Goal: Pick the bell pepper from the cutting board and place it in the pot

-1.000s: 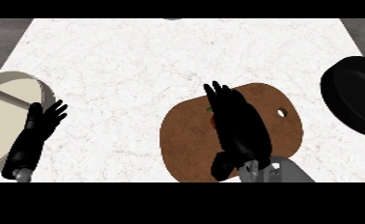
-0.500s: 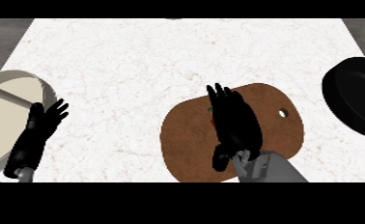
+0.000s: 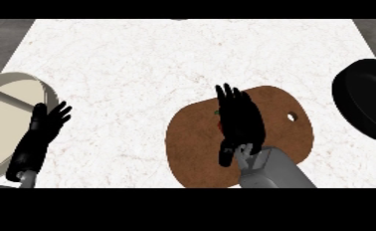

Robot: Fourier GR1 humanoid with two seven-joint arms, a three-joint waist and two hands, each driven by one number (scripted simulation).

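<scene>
Right robot hand [image 3: 239,121], fingers straight, is covering small red bell pepper [image 3: 221,124] on brown oval wooden cutting board [image 3: 195,145]; closing blind risks nudging it aside.

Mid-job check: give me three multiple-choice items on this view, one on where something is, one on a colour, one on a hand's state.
1. Where is the right hand?
A. over the cutting board
B. over the pot
C. off the counter

2. What colour is the pot?
A. white
B. black
C. brown

3. How is the left hand?
A. curled round the bell pepper
B. pressing on the board
C. open, fingers up, at the view's left

Answers: 1 A, it lies over the brown board, the pepper barely showing beside it. 2 B, dark at the right edge. 3 C, fingers spread, holding nothing.
</scene>
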